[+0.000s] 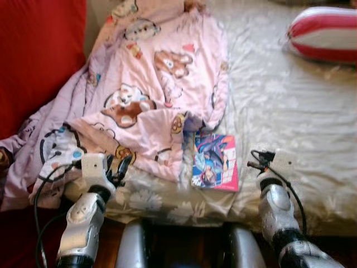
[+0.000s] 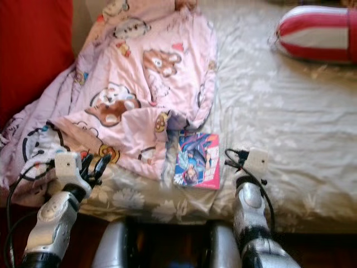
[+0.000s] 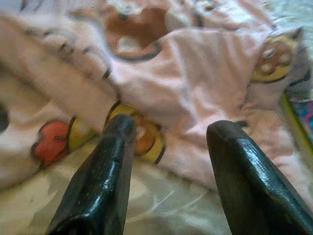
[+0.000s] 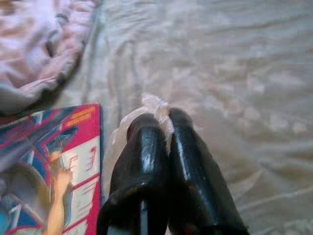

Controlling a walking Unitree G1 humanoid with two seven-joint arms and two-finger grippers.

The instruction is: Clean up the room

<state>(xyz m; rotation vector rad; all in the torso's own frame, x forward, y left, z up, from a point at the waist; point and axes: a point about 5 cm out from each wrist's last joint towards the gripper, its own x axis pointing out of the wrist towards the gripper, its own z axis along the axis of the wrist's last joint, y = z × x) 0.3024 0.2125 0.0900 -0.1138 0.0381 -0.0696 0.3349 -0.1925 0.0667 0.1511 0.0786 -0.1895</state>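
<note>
Left eye view: a bed, seen from its near edge, with both arms reaching over it.
Cushion [image 1: 39, 61]: red, at the far left, against the quilt's edge.
Quilt [image 1: 150, 84]: pink with cartoon animals, rumpled over the left half of the bed, trailing off the near left corner.
Left gripper [image 1: 121, 169]: at the quilt's near hem, close to the bed edge; in the left wrist view its two fingers [image 3: 105, 176] stand well apart with the pink cloth lying just past the tips, and nothing is held between them.
Book [image 1: 215, 162]: bright pink and blue cover, flat on the sheet near the front edge, its upper left corner tucked just under the quilt's fold; it lies between the two arms.
Right gripper [image 4: 161, 122]: just beside the book's right edge, low over the sheet; fingers [image 4: 142, 166] pressed together, with a scrap of something thin and pale pinched at the tips. What the scrap is I can't tell.
Sheet [image 1: 290, 111]: pale grey with a faint flower pattern, creased, bare across the right half.
Pillow [image 1: 326, 33]: red and white stripes, at the far right corner, well apart from the arms.
</note>
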